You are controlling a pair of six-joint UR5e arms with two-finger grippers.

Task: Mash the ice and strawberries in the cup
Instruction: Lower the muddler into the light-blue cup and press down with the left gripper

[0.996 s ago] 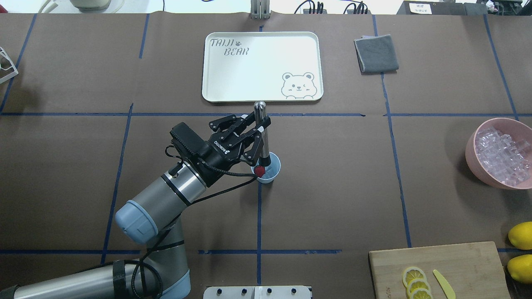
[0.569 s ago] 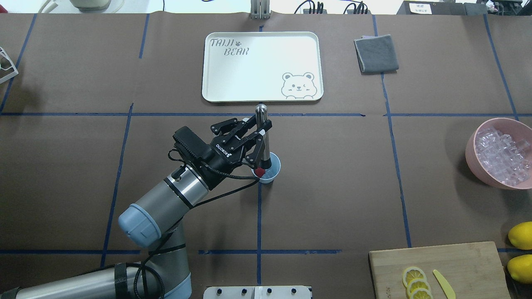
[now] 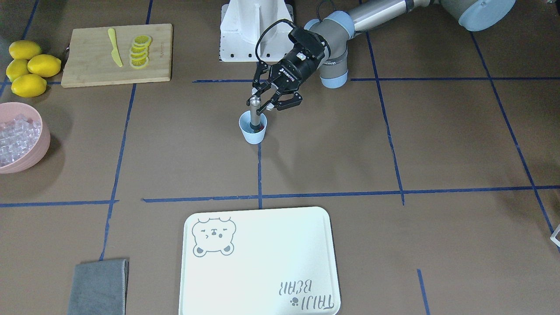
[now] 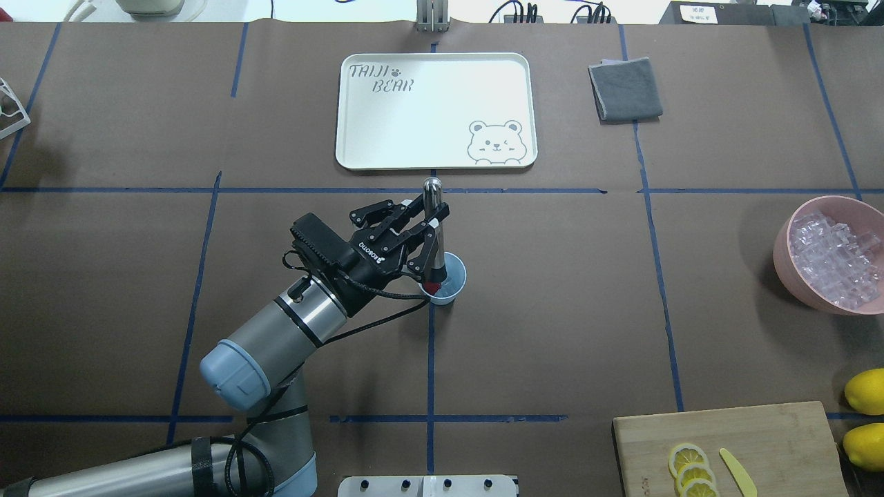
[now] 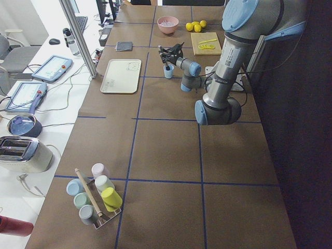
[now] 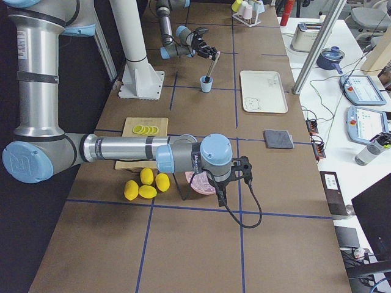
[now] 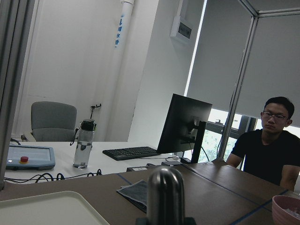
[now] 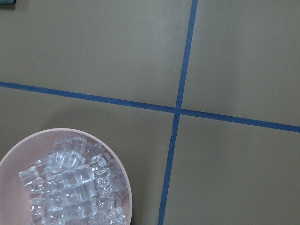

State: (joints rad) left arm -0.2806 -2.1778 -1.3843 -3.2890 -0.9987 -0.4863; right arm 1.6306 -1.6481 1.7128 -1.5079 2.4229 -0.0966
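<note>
The light-blue cup [image 4: 452, 277] stands mid-table, also in the front view [image 3: 253, 134]. My left gripper [image 4: 429, 212] [image 3: 262, 103] is shut on a metal muddler [image 4: 435, 231], held nearly upright with its lower end in the cup. The muddler's rounded top shows in the left wrist view [image 7: 165, 192]. The red strawberry [image 4: 430, 285] peeks out at the cup's near-left rim beside the muddler. The ice [image 4: 836, 259] [image 8: 70, 185] fills the pink bowl [image 4: 784, 252] at the right; any ice in the cup is hidden. My right gripper [image 6: 214, 185] hangs over the bowl; it is wide open.
A white bear tray [image 4: 435, 110] lies behind the cup and a grey cloth [image 4: 625, 88] at the back right. A cutting board [image 4: 760, 442] with lemon slices and a yellow knife sits front right, with lemons [image 4: 867, 391] beside it. A cup rack [image 5: 96, 194] stands far left.
My left gripper has moved down a little with the muddler. The strawberry, which showed large at the cup's rim, now shows smaller and lower in the cup.
</note>
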